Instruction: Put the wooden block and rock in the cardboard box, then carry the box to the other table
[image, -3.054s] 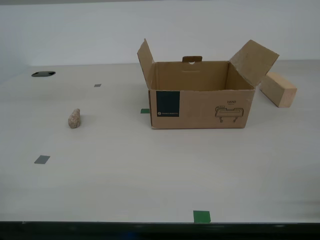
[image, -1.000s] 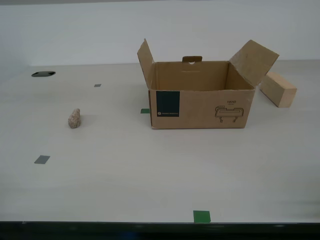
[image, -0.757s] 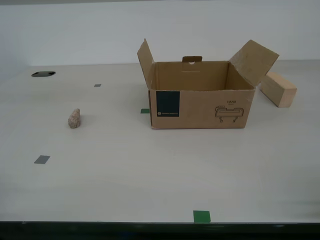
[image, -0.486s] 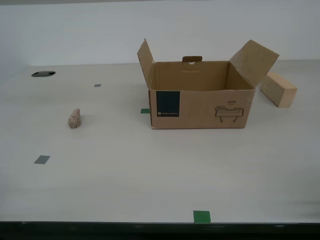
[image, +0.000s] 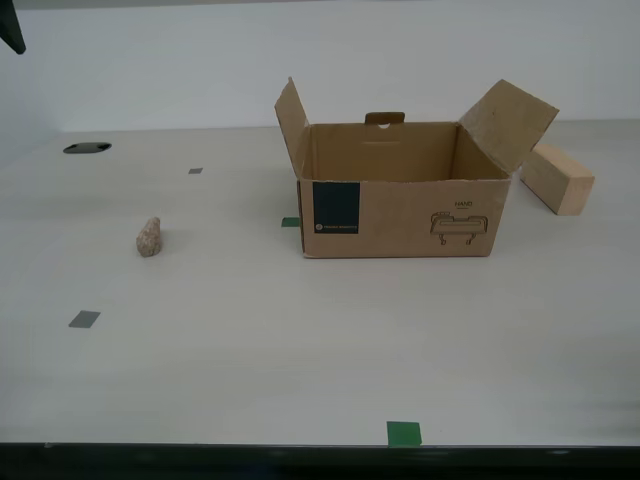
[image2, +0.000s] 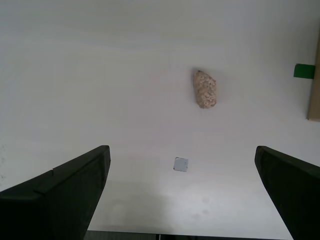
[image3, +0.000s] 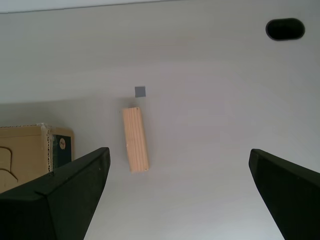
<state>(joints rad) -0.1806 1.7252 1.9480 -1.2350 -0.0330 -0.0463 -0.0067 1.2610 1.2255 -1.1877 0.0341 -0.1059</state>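
The open cardboard box (image: 400, 205) stands on the beige table, flaps up, with nothing visible inside. The rock (image: 149, 237) lies toward the exterior view's left and the wooden block (image: 556, 178) behind the box toward that view's right. My second gripper (image2: 181, 150) hangs open high above the table, with the rock (image2: 205, 88) ahead of its fingers and a box edge (image2: 314, 95) beside it. My first gripper (image3: 178, 151) is open too, high over the wooden block (image3: 135, 139), next to the box (image3: 30, 150). The other table is out of view.
Grey squares (image: 84, 319) and green squares (image: 404, 433) mark the table (image: 250, 350). A dark oval hole (image: 87, 148) sits at the far end toward the exterior view's left. A dark part of an arm (image: 9, 25) shows in the exterior view's top left corner.
A dark part of an arm has come into the exterior view's top left corner. The box, rock and block have not moved.
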